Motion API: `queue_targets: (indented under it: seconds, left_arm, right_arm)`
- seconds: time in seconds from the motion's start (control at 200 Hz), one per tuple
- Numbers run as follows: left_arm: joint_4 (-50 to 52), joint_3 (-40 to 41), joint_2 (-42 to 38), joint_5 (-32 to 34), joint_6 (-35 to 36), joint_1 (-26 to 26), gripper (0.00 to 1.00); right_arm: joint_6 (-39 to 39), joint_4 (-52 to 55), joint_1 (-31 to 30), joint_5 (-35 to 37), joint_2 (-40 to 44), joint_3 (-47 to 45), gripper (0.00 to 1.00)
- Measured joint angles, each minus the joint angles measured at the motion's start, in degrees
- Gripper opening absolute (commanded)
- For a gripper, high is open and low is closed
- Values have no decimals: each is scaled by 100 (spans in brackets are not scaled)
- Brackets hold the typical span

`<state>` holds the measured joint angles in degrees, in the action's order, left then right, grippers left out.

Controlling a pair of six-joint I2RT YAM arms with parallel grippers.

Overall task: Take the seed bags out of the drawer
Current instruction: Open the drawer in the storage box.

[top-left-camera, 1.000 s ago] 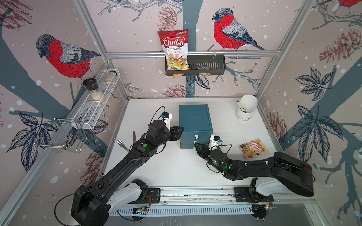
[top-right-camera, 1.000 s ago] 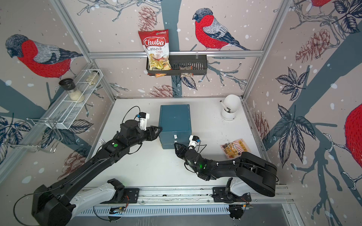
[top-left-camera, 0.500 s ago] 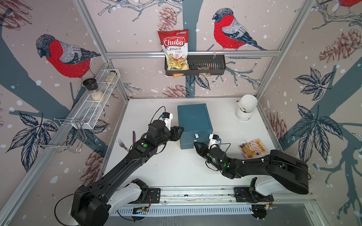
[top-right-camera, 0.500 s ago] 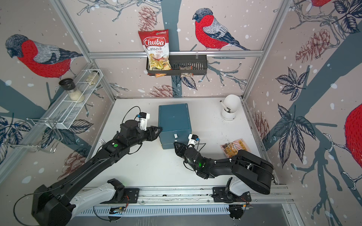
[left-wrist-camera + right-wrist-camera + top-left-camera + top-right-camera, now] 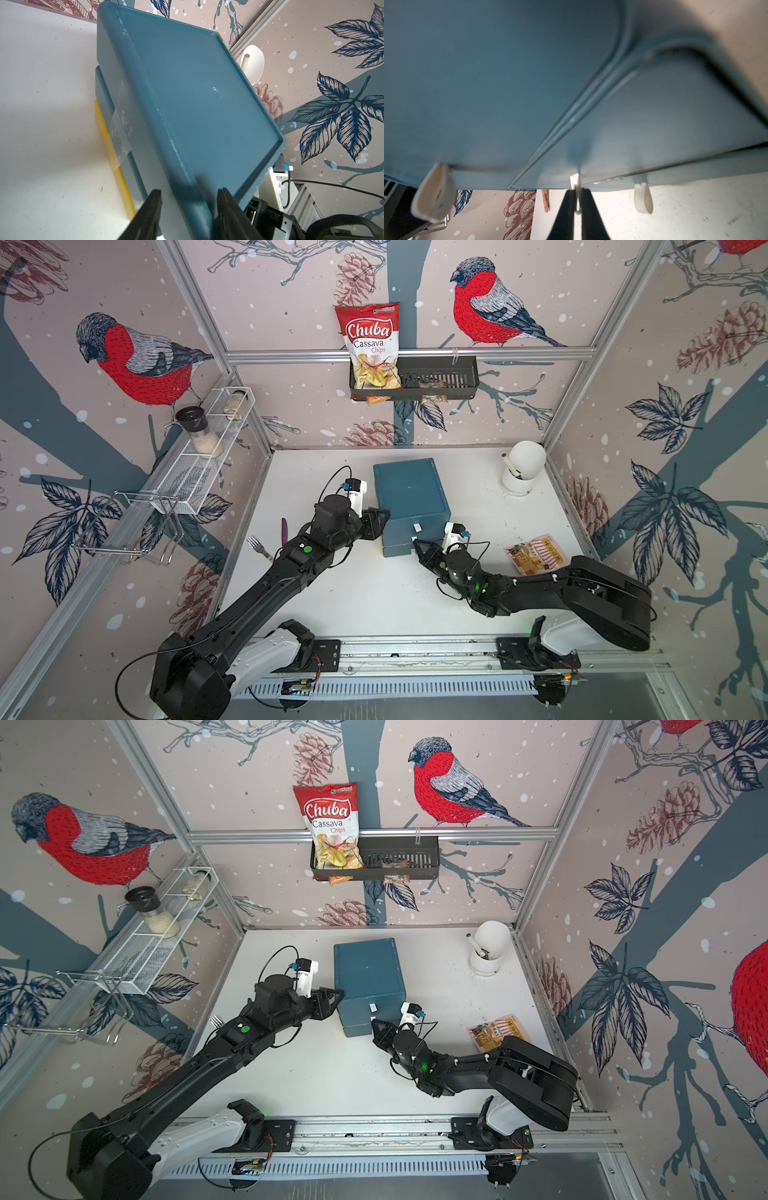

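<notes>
A blue drawer unit (image 5: 409,489) (image 5: 368,965) stands mid-table with its drawers showing no gap. My left gripper (image 5: 384,516) (image 5: 189,192) is clamped across the unit's front-left top edge (image 5: 197,93). At the unit's front, my right gripper (image 5: 417,542) (image 5: 577,190) is shut on a white pull tab (image 5: 578,199); two other tabs (image 5: 435,197) (image 5: 643,199) hang free. One orange-yellow seed bag (image 5: 536,553) (image 5: 496,1031) with a striped awning lies flat on the table right of the unit, beside my right arm. No other seed bags are in view.
A fork (image 5: 257,545) and a purple handle (image 5: 284,530) lie left of my left arm. A white utensil cup (image 5: 521,470) stands at the back right. On the walls hang a black basket (image 5: 457,381) holding the Chuba bag (image 5: 372,344) and a wire shelf (image 5: 199,464).
My right gripper has reached in to the drawer front and closed on the pull tab. The left gripper has stayed on the unit's edge.
</notes>
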<state>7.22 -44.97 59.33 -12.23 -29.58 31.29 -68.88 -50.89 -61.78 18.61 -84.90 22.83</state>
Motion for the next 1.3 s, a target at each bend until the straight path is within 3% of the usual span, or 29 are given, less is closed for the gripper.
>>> queue_targets:
  seconds: [0.11,0.28,0.595,0.665,0.815,0.91,1.301]
  left_arm:
    - [2,0,0,-2,2,0,46]
    - [-11,-72,83,-74,28,0,32]
    - [-149,-221,358,-35,105,0,30]
    - [-177,-205,358,-72,96,0,32]
    - [-280,-17,232,-245,-52,0,50]
    - [-221,50,133,-271,-175,0,56]
    - [-15,-280,437,-247,-345,-37,51]
  right_arm:
    - [0,17,7,-39,17,0,0]
    - [0,302,-31,-74,236,7,0]
    - [0,1266,-328,240,800,59,0]
    - [-4,1456,-376,310,929,50,0]
    - [-7,1891,-409,422,1217,9,0]
    - [-11,2162,-417,483,1449,-33,0]
    - [-24,2990,-671,743,1917,-9,0]
